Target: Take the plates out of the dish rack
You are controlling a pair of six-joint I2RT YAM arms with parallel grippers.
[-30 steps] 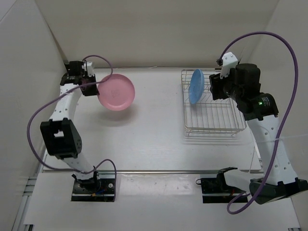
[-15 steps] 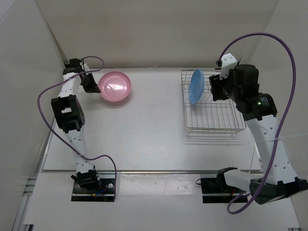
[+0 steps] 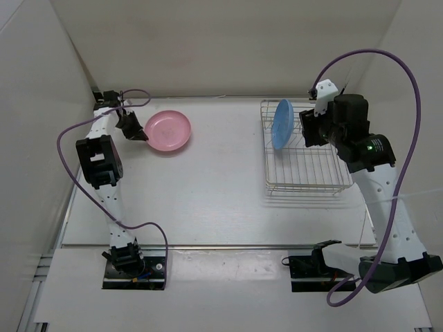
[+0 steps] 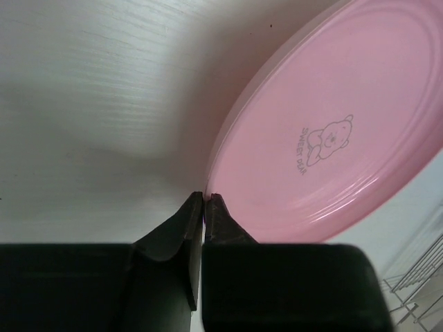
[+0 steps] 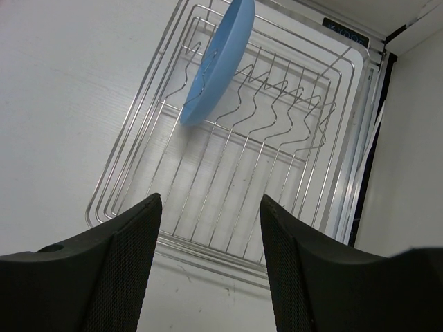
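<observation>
The pink plate (image 3: 168, 131) lies low over the table at the far left, nearly flat; in the left wrist view the pink plate (image 4: 332, 124) shows a small bear print. My left gripper (image 3: 144, 136) is shut on its left rim, and there the gripper (image 4: 205, 197) pinches the thin edge between its tips. The light blue plate (image 3: 282, 123) stands on edge in the far left slots of the dish rack (image 3: 304, 166). My right gripper (image 3: 305, 130) hangs open above the rack's right side. In the right wrist view this gripper (image 5: 211, 200) frames the dish rack (image 5: 228, 180), with the blue plate (image 5: 218, 59) beyond it.
White walls close in the table on the left, back and right. The left arm's purple cable (image 3: 66, 138) loops near the left wall. The arm bases (image 3: 135, 266) sit at the near edge.
My left arm has lowered the pink plate from tilted in the air to nearly flat on the table. The right arm has barely moved.
</observation>
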